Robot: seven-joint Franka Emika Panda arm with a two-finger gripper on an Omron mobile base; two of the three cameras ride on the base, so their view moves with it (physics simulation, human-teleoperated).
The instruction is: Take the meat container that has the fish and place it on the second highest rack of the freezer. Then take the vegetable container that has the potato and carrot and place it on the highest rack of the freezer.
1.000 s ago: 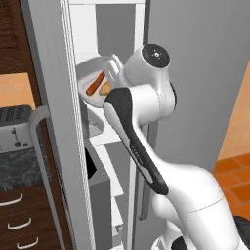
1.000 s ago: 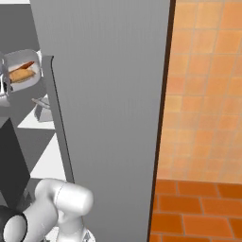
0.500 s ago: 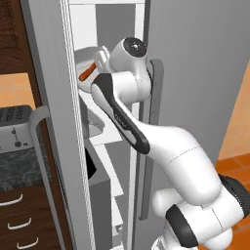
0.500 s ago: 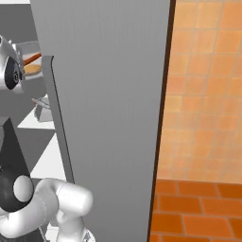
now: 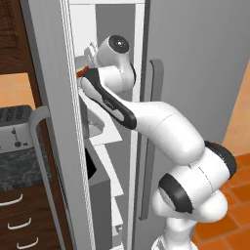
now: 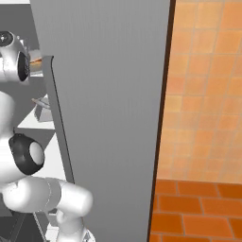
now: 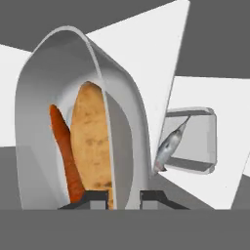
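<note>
In the hand view, my gripper (image 7: 124, 197) is shut on the rim of the white vegetable container (image 7: 39, 122), which holds the tan potato (image 7: 90, 141) and the orange carrot (image 7: 66, 156). Beyond it, to the right, the silvery fish (image 7: 169, 145) lies in its white meat container (image 7: 200, 141) on a white freezer shelf. In the left base view the arm reaches into the upper part of the open freezer (image 5: 195, 49). The carrot (image 5: 82, 72) shows at the door edge, and the meat container (image 5: 95, 128) sits on a lower shelf. The right base view shows the carrot (image 6: 36, 61) and the meat container (image 6: 43, 103) beside the freezer door (image 6: 108, 94).
The open left door with its long grey handle (image 5: 41, 161) stands close to the arm. A toaster (image 5: 13, 128) sits on the dark counter to the left. White shelves (image 5: 110, 166) step down inside the freezer. An orange tiled wall (image 6: 203, 90) is on the right.
The arm has lifted and pushed the vegetable container higher and deeper into the freezer, and the elbow has risen.
</note>
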